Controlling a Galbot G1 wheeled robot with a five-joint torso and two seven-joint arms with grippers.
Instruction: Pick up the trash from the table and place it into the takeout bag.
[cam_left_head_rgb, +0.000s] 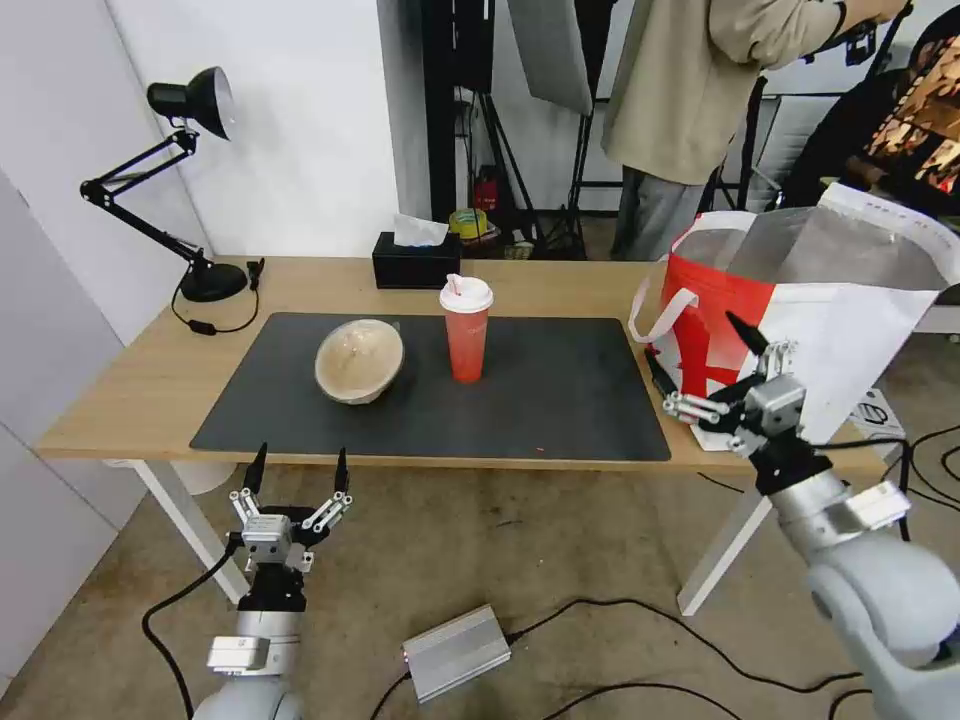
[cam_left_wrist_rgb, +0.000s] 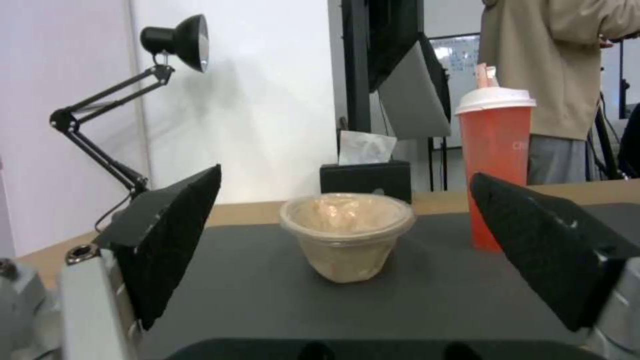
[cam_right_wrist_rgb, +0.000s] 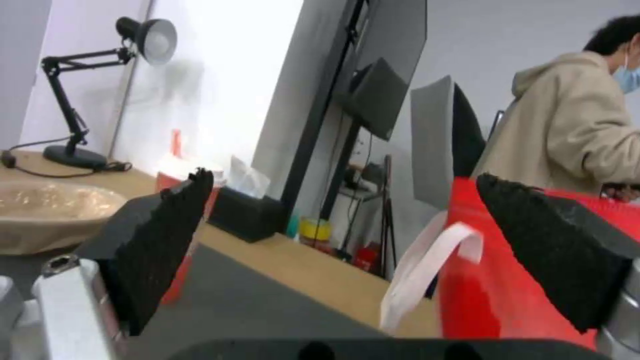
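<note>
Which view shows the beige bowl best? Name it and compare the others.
The left wrist view: the beige bowl stands centred on the mat, framed between the open left claw fingers. The head view shows it from above, left of the red cup. The right wrist view catches only part of it.

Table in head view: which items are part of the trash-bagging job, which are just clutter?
Job items:
- beige bowl, on the dark mat
- red drink cup, upright on the mat
- takeout bag, open at the table's right end
- left gripper, right gripper, both open and empty

Clutter:
- black tissue box
- desk lamp
- silver box and cables on the floor
</note>
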